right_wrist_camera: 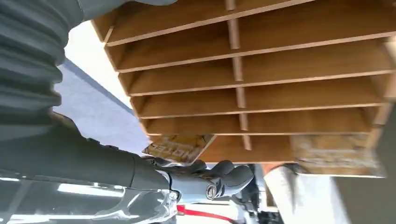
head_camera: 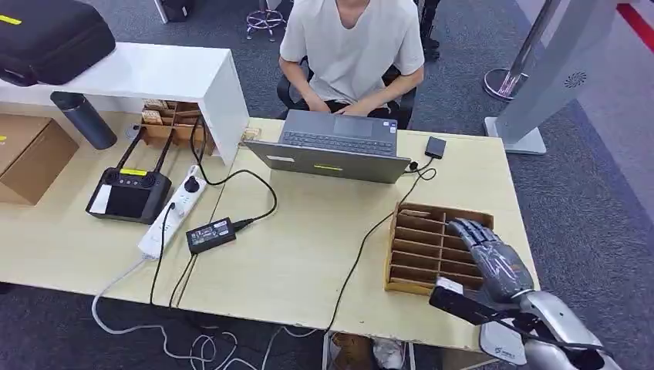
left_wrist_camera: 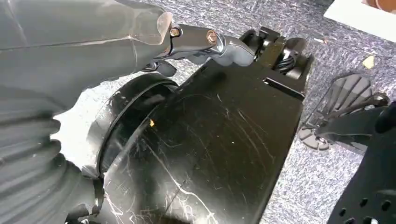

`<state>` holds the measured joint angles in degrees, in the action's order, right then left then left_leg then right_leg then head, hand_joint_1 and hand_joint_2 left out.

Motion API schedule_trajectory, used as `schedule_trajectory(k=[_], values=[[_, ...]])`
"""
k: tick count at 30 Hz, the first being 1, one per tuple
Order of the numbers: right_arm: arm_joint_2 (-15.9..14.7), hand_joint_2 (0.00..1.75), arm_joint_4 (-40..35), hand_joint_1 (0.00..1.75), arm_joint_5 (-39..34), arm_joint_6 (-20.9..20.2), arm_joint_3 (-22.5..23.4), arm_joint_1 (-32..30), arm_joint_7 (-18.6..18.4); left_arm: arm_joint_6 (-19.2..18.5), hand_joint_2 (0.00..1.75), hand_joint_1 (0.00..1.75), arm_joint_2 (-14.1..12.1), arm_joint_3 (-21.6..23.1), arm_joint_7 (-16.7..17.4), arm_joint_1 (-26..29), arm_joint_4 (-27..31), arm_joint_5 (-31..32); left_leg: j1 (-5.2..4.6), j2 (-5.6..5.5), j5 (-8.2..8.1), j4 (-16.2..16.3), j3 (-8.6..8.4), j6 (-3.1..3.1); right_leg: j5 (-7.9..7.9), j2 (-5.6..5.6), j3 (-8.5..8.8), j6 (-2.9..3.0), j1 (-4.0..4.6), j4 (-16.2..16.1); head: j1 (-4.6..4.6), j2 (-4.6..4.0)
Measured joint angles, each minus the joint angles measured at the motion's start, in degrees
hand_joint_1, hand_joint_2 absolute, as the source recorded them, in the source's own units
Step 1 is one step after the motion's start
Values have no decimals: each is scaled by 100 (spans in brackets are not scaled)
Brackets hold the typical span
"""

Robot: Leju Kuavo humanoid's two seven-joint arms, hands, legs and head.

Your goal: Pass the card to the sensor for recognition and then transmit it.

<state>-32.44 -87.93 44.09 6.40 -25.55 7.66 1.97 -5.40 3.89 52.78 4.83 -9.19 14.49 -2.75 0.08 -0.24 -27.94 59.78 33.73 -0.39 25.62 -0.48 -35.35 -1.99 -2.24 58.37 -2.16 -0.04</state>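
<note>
On the far left a black bag sits on a white shelf. Below it are a brown box and a grey bottle standing on the pale wooden table. Next comes a black remote with a screen that has a yellow label, but the words on it are too small to read. Beside it lies a white power strip, and just to its right a black charger brick with a white label I cannot read either.

In the middle is a grey laptop with a small yellow sticker on its lid. A person in a white shirt sits behind it with hands near the keys. A little black box lies to the right of the laptop, with a wire running from it.

Further right is a wooden rack with many thin slots. The right hand reaches over the rack's right side. In the right wrist view its fingers are straight and close together against the edge of a card, which leans at the last slot of the rack. The card has yellow and brown print that is too blurry to read. I cannot tell if the hand really grips it.

The left hand hangs by the robot's dark body. I cannot tell how far its fingers are open.
</note>
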Motion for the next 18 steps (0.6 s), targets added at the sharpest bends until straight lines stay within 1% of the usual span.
schedule_trajectory(k=[9,18], values=[[35,175,107,0,188,61,196,-83,28,-52,175,0,37,-2,-9,-1,20,0,1,0,-1,0,0,-1,0,0,0,0,2,1,-2,0],[122,175,129,0,306,175,212,-65,72,-79,175,0,46,-2,-6,-1,20,0,1,1,-1,0,1,-1,0,0,0,0,2,1,-2,0]])
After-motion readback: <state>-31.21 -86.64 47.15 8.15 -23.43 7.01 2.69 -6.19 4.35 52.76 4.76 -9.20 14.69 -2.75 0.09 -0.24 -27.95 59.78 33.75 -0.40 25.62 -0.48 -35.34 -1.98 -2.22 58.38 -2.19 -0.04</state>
